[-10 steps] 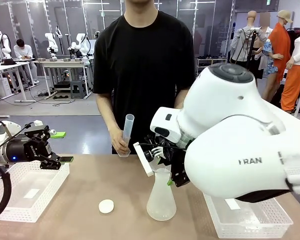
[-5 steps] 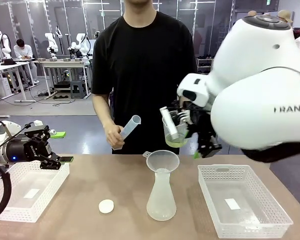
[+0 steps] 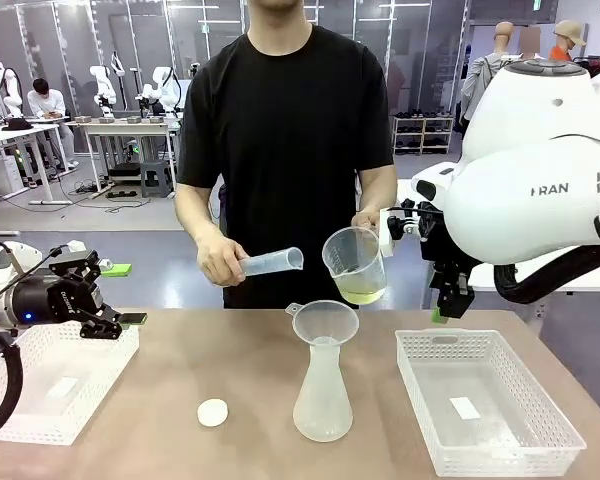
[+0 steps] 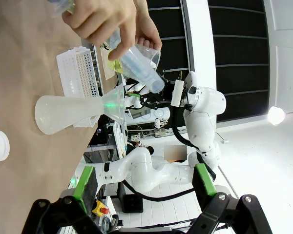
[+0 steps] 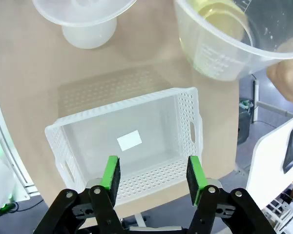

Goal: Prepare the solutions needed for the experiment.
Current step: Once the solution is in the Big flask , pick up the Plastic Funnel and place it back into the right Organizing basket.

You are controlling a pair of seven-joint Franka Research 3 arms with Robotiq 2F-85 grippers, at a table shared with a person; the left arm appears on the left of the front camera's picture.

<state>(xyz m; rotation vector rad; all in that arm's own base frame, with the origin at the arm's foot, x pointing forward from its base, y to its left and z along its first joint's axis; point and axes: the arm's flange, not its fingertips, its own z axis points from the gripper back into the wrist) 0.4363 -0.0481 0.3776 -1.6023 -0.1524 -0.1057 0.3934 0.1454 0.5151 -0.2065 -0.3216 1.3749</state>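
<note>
Right end effector (image 5: 154, 176) spread, empty, pointing down over basket (image 5: 186, 113); left end effector (image 4: 144, 181) spread wide, horizontal.

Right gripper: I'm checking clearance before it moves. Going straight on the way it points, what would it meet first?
Probably the basket: the right gripper, open and empty, points down into it with nothing in between. The beaker lies off that line, though depth is hard to judge.
</note>
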